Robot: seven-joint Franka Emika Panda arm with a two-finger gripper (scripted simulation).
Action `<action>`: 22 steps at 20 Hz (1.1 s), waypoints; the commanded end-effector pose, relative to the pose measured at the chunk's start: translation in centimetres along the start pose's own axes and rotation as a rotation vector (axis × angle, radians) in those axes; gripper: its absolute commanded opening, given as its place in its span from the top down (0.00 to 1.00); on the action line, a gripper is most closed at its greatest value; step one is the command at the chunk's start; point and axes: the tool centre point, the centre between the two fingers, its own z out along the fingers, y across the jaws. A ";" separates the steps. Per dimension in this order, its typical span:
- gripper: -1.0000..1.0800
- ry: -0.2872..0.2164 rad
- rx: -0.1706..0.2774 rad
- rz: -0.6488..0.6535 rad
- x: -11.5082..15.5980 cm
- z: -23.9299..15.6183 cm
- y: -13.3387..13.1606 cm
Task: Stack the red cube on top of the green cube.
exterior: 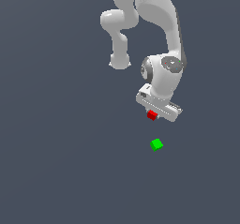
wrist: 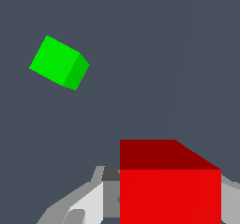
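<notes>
Now red cube [exterior: 151, 115] within claw [exterior: 153, 114]

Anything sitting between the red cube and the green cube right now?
Nothing. In both views only bare dark floor separates the red cube, held in the gripper, from the green cube.

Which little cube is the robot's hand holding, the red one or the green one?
The red cube. It sits right at the gripper, between its fingers, while the green cube lies alone on the floor, apart from the gripper.
</notes>
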 end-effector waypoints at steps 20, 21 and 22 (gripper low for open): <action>1.00 0.000 0.000 0.000 2.0 -0.6 -1.9; 1.00 0.000 0.000 0.000 2.3 -0.4 -2.2; 1.00 0.000 0.000 0.000 2.6 -0.2 -2.5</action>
